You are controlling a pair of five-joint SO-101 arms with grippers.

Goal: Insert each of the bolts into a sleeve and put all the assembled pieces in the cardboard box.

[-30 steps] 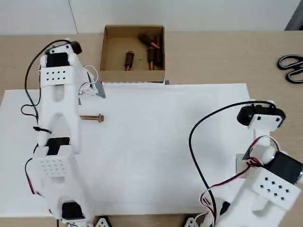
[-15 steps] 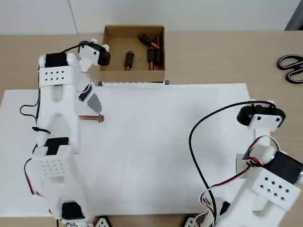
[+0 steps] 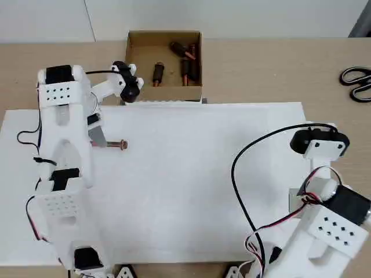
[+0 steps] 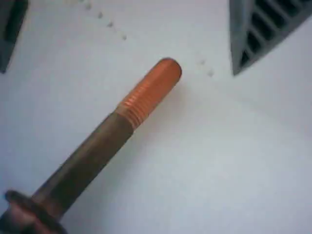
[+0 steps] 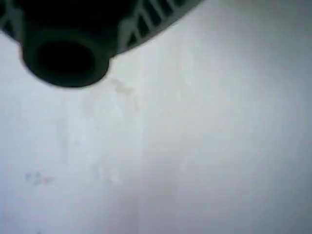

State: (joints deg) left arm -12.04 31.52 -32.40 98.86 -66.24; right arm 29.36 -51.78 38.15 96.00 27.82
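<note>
bolt (image 3: 114, 144) lies unsleeved on the white sheet (image 3: 191, 185) between the left gripper's (image 4: 129, 46) parted jaws; several assembled pieces (image 3: 157, 74) sit in the cardboard box (image 3: 162, 92); right gripper's (image 5: 136, 19) state unclear.

We see bright, even, diffuse light over the white sheet (image 3: 191, 174) in the high view, and the arms (image 3: 64, 150) throw only faint, soft-edged shadows onto the sheet close beside them. In the left wrist view the bolt (image 4: 97, 144) lying on the sheet casts a pale, soft shadow along its shaft, and its threaded end catches the most light. In the right wrist view the sheet looks dimmer, with brightness uneven across it.
</note>
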